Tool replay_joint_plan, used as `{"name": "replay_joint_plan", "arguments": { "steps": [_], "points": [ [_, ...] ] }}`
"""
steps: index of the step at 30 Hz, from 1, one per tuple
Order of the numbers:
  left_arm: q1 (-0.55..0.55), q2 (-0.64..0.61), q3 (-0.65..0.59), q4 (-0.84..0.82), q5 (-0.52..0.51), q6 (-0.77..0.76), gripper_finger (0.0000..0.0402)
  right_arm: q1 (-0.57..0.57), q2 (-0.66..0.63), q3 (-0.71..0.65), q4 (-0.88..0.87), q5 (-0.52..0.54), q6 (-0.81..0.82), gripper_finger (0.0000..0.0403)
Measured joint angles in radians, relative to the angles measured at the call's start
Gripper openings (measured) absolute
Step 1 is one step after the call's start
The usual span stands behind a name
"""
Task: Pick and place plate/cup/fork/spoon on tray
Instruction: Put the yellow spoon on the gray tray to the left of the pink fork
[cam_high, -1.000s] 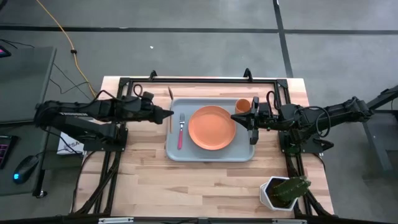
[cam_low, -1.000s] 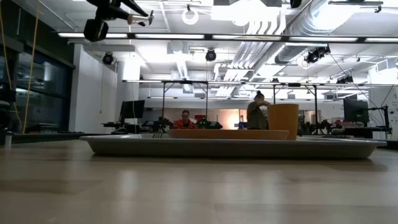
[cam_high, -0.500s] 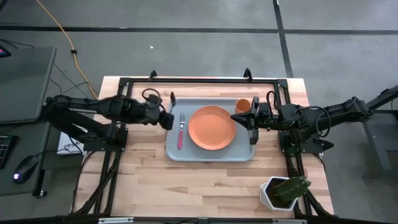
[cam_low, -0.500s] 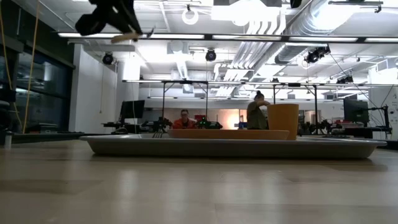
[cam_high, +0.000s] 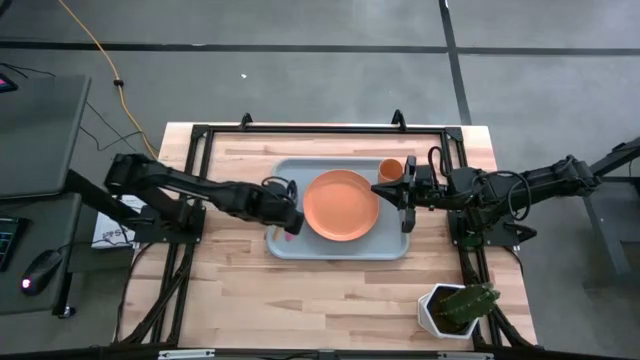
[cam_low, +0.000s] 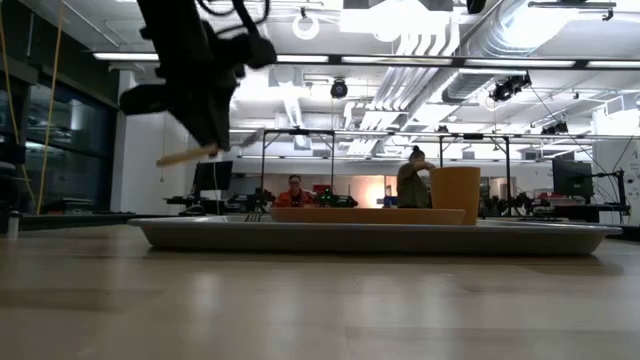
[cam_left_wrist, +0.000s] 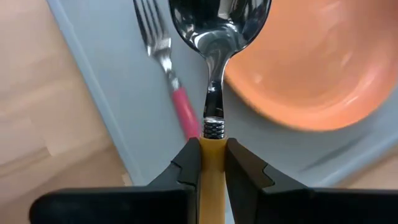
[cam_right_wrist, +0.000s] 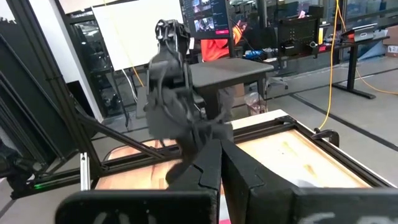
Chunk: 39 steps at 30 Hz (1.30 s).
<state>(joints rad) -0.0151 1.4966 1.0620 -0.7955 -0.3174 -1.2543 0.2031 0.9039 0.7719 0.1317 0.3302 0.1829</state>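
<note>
Over tray's (cam_high: 340, 246) left end: spoon (cam_left_wrist: 216, 37) clamped by left gripper (cam_left_wrist: 212, 163).
The left wrist view shows the grip: orange handle pinched betw. fingers, bowel-end out over fork (cam_left_wrist: 166, 65) and plate (cam_high: 341, 204), both lying on tray w/ cup (cam_high: 390, 168). Low view shows spoon held above tray, not touching. Right gripper (cam_high: 385, 188) is seen shut, empty, beside cup.

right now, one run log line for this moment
left tool: shut on spoon, above tray | fork, plate, cup: on tray | right tool: shut, by cup
</note>
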Motion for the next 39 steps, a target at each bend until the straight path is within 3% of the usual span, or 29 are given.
{"name": "replay_joint_plan", "arguments": {
  "steps": [6, 16, 27, 39],
  "points": [
    [0.021, 0.096, -0.001, 0.026, 0.054, 0.0, 0.0038, 0.0, 0.0, -0.001, -0.019, 0.0, 0.003, 0.0],
    [0.11, 0.136, -0.008, 0.06, 0.092, 0.051, 0.0039, 0.0, 0.0, -0.001, -0.041, 0.0, 0.029, 0.0],
    [0.166, 0.063, -0.237, 0.344, 0.214, -0.075, 0.0039, 0.0, 0.0, -0.002, -0.046, -0.001, 0.027, 0.0],
    [0.165, 0.061, -0.298, 0.342, 0.198, -0.183, 0.0036, 0.0, 0.0, -0.002, -0.046, -0.001, 0.026, 0.0]
  ]
}}
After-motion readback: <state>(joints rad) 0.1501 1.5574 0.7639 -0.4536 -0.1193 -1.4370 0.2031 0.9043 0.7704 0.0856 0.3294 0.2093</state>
